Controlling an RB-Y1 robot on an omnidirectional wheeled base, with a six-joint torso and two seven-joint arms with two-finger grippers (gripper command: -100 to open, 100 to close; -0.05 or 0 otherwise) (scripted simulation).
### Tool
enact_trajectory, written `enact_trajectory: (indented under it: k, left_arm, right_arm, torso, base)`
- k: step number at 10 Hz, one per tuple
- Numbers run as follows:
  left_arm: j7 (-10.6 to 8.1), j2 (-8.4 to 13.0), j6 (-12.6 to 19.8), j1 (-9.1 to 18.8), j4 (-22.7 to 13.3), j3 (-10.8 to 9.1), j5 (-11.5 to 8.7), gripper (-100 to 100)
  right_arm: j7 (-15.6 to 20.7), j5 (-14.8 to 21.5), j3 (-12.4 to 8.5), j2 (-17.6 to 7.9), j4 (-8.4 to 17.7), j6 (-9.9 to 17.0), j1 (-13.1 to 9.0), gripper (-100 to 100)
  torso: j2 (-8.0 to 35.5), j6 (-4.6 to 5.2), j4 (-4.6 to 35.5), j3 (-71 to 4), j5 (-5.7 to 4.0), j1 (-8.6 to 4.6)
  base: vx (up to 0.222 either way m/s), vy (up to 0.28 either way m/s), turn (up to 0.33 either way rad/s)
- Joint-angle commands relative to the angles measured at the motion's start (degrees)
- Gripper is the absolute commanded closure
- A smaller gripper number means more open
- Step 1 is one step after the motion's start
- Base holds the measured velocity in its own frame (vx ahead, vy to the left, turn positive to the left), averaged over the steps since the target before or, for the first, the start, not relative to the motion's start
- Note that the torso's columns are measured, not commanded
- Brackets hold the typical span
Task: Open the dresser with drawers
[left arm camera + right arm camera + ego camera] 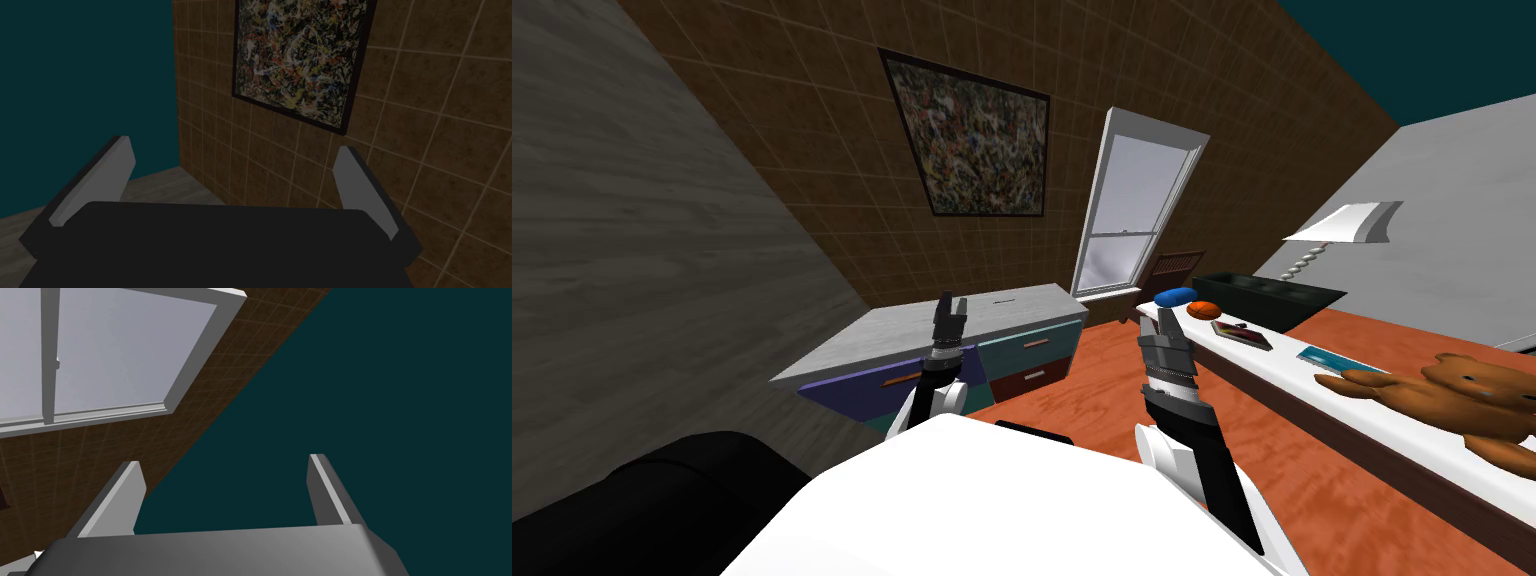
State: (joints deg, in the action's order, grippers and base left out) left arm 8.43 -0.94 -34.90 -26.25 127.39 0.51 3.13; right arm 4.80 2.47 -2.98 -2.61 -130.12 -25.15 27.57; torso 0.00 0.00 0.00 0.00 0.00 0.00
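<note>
A low dresser (1012,305) with a pale grey top stands against the brown tiled wall ahead and to my left. Its drawer fronts are purple (862,385), teal (1032,345) and dark red (1032,378), each with a small bar handle, and all look shut. My left gripper (949,305) is raised in front of the dresser's top, apart from it, pointing up. In the left wrist view its fingers (112,172) stand wide apart with nothing between them. My right gripper (1164,322) is raised over the floor, open and empty, its fingers (122,498) also spread.
A long white bed (1312,385) runs along my right, bearing a blue and an orange object (1202,309), books and a teddy bear (1452,390), with a dark bin and a lamp beyond it. A black part of my own body shows at my lower left. Orange wood floor (1102,400) lies between.
</note>
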Motion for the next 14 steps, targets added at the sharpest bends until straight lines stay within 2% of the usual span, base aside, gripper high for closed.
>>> enact_trajectory:
  k: [1, 9, 10, 11, 14]
  left_arm:
    - [0.00, 0.00, 0.00, 0.00, 0.00, 0.00, 0.00, 0]
    - [0.00, 0.00, -0.01, 0.00, 0.02, 0.00, 0.00, 0]
    - [0.00, 2.18, 0.03, 0.11, -0.59, -0.10, -0.04, -100]
    - [-0.01, 3.64, 0.06, 0.21, -1.19, -0.21, -0.09, -100]
    - [-0.03, 7.19, 0.22, 0.70, -3.91, -0.70, -0.30, -100]
  right_arm:
    - [0.00, 0.00, 0.00, 0.00, 0.00, 0.00, 0.00, 0]
    - [0.00, 0.00, 0.00, 0.00, -0.02, -0.01, 0.00, 0]
    - [0.00, 0.00, 0.00, 0.00, -0.02, -0.01, 0.00, 0]
    - [0.00, 0.00, 0.00, 0.00, 0.00, 0.00, 0.00, 0]
    - [0.00, 0.00, 0.01, 0.01, 0.01, 0.00, 0.01, 0]
  torso:
    - [2.32, 0.00, 2.35, -4.67, 0.00, 0.00]
    - [35.39, 0.00, 35.37, -70.73, 0.00, 0.00]
    - [39.62, 0.00, 39.60, -79.19, 0.00, 0.00]
    - [41.53, 0.00, 41.49, -83.14, 0.00, -0.02]
    - [42.23, 0.00, 42.25, -84.58, -0.02, -0.08]
  base:
    - [0.000, 0.000, 0.000]
    - [0.000, 0.000, 0.000]
    - [0.011, -0.013, 0.012]
    - [0.020, -0.029, 0.017]
    - [0.033, -0.059, 0.024]
